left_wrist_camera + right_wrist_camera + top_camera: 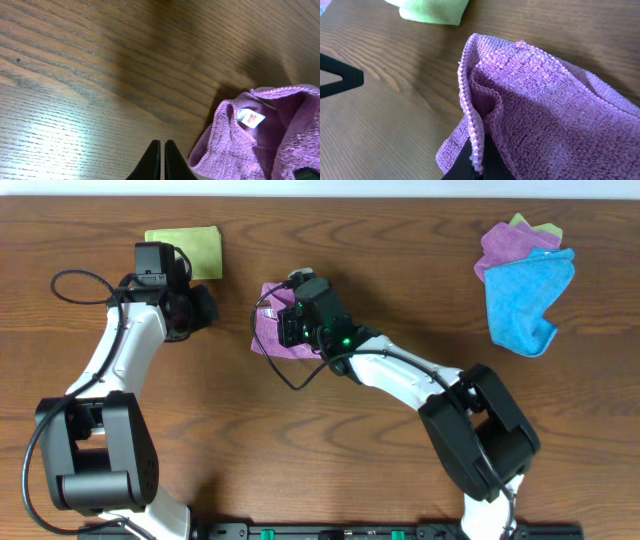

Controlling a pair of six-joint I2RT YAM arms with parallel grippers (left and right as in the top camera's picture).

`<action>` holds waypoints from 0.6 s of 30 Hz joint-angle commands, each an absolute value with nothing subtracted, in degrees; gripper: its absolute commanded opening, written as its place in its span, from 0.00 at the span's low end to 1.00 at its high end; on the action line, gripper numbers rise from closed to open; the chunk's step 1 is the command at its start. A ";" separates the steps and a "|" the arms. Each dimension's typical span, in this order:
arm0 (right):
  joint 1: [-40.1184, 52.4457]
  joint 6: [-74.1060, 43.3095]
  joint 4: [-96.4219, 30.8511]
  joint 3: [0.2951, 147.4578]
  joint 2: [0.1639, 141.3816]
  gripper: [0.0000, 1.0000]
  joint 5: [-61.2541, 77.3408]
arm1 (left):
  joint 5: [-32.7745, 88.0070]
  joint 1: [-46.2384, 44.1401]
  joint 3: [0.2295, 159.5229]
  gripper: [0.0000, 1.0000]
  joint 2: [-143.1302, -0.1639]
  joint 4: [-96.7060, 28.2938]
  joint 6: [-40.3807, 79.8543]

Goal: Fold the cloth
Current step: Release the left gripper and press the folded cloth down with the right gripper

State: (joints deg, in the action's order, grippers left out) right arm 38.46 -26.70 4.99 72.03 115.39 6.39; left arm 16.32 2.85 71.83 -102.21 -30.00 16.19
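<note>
Right gripper (pixel 478 162), lower centre, pinches the purple cloth (pixel 550 105) by its hem, presumably to draw a fold; left gripper (pixel 162 152), closed and empty, hovers nearby.

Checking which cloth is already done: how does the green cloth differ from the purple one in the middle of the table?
The green cloth lies flat as a neat folded rectangle, while the purple cloth is rumpled with one edge lifted. Nothing touches the green cloth, but the right gripper pinches the purple cloth's hem. The green cloth sits nearer the table's far edge than the purple cloth. Both rest on the wooden table.
</note>
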 commanded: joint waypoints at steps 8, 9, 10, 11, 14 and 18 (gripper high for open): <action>40.95 -26.04 5.39 73.36 118.30 0.12 5.37 | 16.56 3.09 72.60 0.06 -100.73 -30.20 14.94; 41.25 -26.04 5.69 73.36 118.30 0.13 5.39 | 16.56 3.09 72.60 0.06 -100.73 -30.20 14.94; 41.63 -26.04 6.02 73.36 118.30 0.15 5.58 | 16.56 3.11 72.60 0.06 -100.73 -30.17 14.94; 41.95 -26.02 6.31 73.41 118.30 0.16 6.17 | 16.56 3.09 72.60 0.06 -100.73 -30.17 14.94; 43.07 -26.04 6.66 73.45 118.30 0.20 8.69 | 16.56 3.09 72.60 0.06 -100.71 -30.17 14.96; 44.77 -26.06 6.55 73.45 118.30 0.21 11.07 | 16.53 3.11 72.60 0.06 -100.71 -30.15 14.96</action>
State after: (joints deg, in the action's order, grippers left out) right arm 43.22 -26.48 6.61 72.07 117.95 8.54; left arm 16.32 2.85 71.83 -102.21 -30.00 16.03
